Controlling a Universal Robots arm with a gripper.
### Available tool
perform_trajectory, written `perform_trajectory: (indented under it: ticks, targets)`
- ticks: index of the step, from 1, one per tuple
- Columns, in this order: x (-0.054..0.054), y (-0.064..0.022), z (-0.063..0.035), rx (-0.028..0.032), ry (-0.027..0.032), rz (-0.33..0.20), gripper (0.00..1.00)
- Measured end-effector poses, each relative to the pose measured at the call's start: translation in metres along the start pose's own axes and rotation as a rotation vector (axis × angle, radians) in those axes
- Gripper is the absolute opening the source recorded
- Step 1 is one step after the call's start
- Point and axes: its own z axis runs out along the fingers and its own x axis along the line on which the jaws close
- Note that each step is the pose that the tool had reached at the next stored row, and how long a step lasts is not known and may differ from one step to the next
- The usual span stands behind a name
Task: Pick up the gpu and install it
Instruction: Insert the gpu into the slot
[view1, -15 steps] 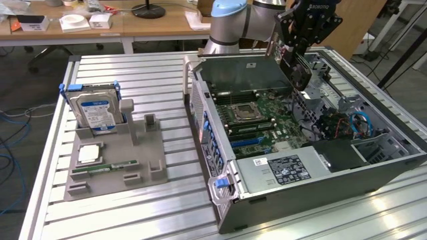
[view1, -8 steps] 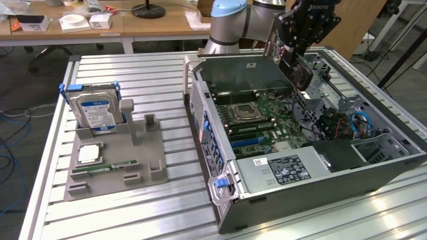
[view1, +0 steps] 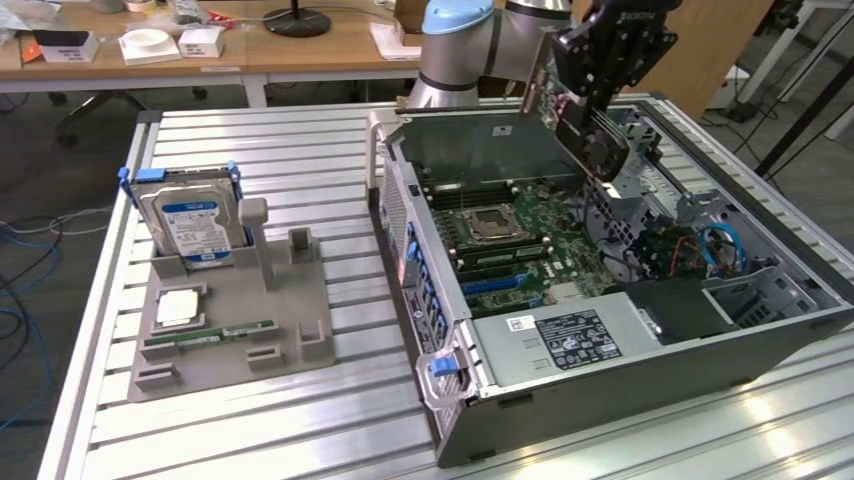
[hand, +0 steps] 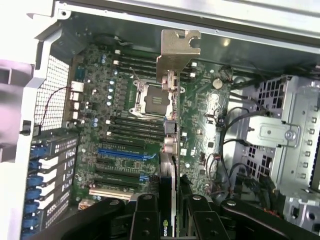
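Overhead, the gpu (view1: 595, 143) hung above the motherboard (view1: 534, 235) inside the open computer case (view1: 641, 350), its silver bracket (hand: 177, 50) at the end away from the gripper (view1: 587, 105), which pinched the card's 2 faces. At the exterior view's left, a hard drive (view1: 191, 225) stood in a grey holder (view1: 287, 300) on the bench (view1: 334, 425).

And the gpu (hand: 170, 150) sits pinched in the gripper (hand: 170, 205), a thin green card seen edge-on, black cooler on 1 face, silver bracket at the end farthest from the tool.
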Motion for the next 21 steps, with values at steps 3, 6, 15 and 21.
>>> perform_trajectory:
  ticks: [3,6,15,21]
  targets:
    - [0.0000,0.0000,0.0005,-0.0030,0.0003,-0.025,0.26]
    - [0.0000,0.0000,0.0008,-0.0062,0.0007,-0.049,0.26]
    - [0.0000,-0.0001,0.0021,-0.0141,0.0017,-0.115,0.26]
    - [0.0001,-0.0001,0.0031,-0.0193,0.0021,-0.155,0.26]
